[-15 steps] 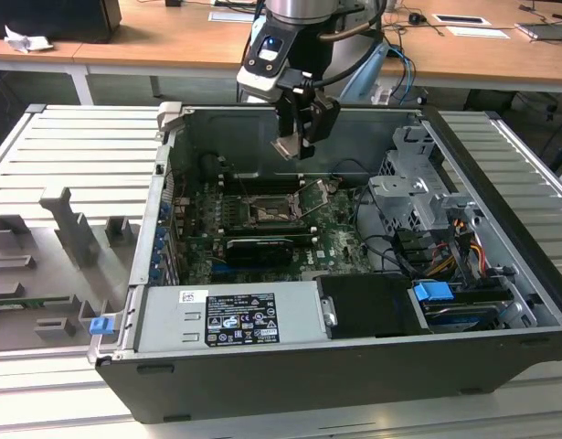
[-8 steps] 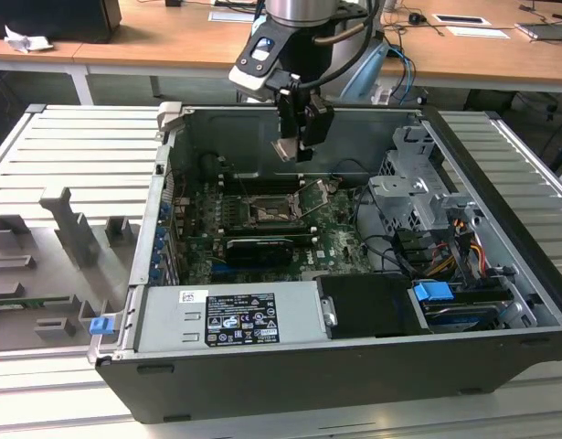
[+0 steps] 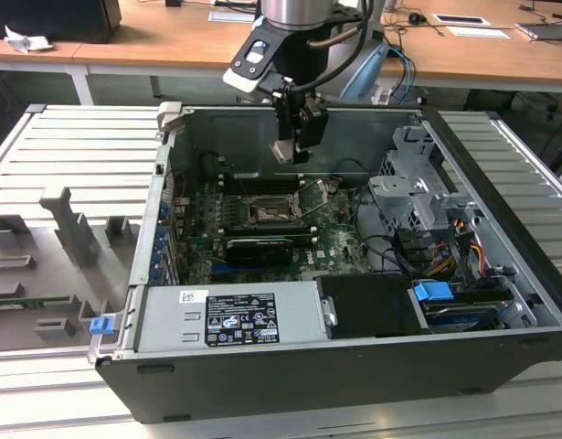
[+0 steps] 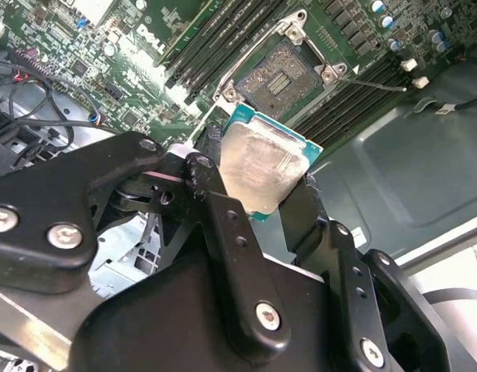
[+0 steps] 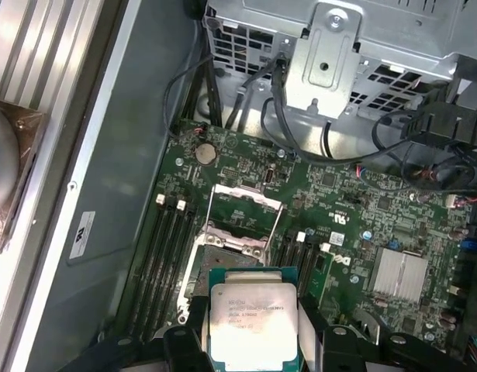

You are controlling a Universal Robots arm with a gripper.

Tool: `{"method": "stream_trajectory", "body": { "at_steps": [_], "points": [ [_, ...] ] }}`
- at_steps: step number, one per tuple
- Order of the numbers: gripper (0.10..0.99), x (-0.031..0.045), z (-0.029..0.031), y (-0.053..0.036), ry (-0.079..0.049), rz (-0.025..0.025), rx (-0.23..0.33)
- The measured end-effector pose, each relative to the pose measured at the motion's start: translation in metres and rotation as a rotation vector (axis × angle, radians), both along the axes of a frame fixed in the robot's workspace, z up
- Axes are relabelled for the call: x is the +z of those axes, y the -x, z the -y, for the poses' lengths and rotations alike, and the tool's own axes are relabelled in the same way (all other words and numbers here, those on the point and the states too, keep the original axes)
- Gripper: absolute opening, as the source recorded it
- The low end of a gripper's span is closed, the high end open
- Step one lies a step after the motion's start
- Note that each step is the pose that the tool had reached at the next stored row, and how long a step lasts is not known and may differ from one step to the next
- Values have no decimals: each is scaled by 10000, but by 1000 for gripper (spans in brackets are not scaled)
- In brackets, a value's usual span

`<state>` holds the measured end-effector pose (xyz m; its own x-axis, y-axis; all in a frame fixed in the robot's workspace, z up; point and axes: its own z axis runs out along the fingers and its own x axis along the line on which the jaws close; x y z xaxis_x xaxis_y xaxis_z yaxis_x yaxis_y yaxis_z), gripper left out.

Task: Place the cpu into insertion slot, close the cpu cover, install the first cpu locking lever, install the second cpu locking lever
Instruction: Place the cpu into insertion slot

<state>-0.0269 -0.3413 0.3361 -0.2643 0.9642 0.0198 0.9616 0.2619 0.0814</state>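
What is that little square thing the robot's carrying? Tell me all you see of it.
The cpu is a small flat square chip: pale silver-grey metal top, faintly printed, on a thin teal-green base showing as a rim. The black end effector clamps two opposite edges. It hangs in the air above the green board, near the open insertion slot, touching nothing else.

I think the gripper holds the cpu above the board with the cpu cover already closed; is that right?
Not quite: the first wrist view shows the cpu cover standing open off the insertion slot. The gripper does hold the cpu above the board.
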Motion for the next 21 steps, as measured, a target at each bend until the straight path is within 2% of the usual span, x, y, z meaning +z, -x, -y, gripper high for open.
{"method": "stream_trajectory", "body": {
  "at_steps": [21],
  "points": [
    [541, -86, 0, 1, 0, -8, -293]
  ]
}}
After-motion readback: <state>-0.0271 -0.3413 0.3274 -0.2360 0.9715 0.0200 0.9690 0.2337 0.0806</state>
